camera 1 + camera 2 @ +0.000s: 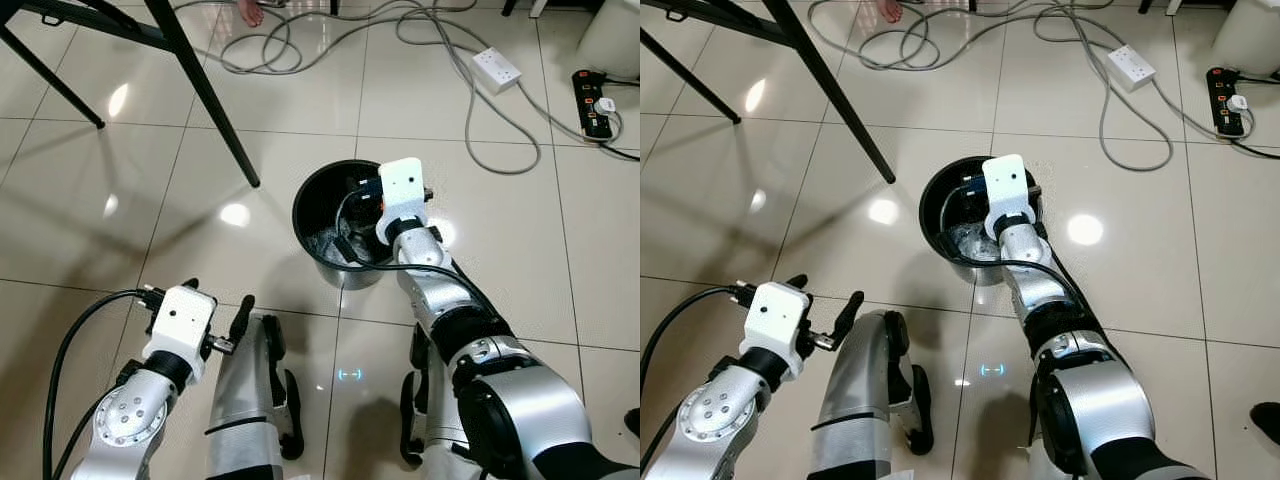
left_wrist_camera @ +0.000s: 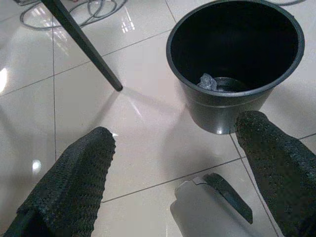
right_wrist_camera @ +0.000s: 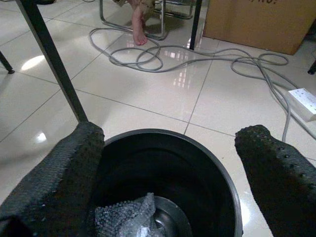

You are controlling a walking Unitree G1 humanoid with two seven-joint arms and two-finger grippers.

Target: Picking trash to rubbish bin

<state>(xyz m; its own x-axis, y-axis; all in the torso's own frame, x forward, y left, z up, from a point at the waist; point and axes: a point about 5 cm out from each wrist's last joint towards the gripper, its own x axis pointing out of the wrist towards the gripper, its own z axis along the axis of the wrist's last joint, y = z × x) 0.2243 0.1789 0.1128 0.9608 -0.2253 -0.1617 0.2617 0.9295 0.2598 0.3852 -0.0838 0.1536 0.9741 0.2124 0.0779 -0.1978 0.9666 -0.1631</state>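
Nearest the robot, the left gripper [image 2: 173, 168] hung low over the glossy pale tiled floor [image 1: 120, 220], its two black fingers spread apart and empty. Farther out, the right gripper [image 3: 168, 163] hovered over the round black plastic rubbish bin [image 1: 315, 200], jaws wide apart, with the crumpled clear plastic trash [image 3: 129, 217] lying on the bin's bottom. Beyond lay grey cables [image 1: 300, 45], a white power strip [image 1: 496, 69] and a person's bare foot [image 3: 138, 29].

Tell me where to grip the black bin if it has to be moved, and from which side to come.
Grip the rubbish bin by its rim, coming from above with one finger inside and one outside. It stands upright and open-topped, and its wide round body likely exceeds the finger spread. The right gripper, open, hangs over the mouth; crumpled trash lies at the bottom.
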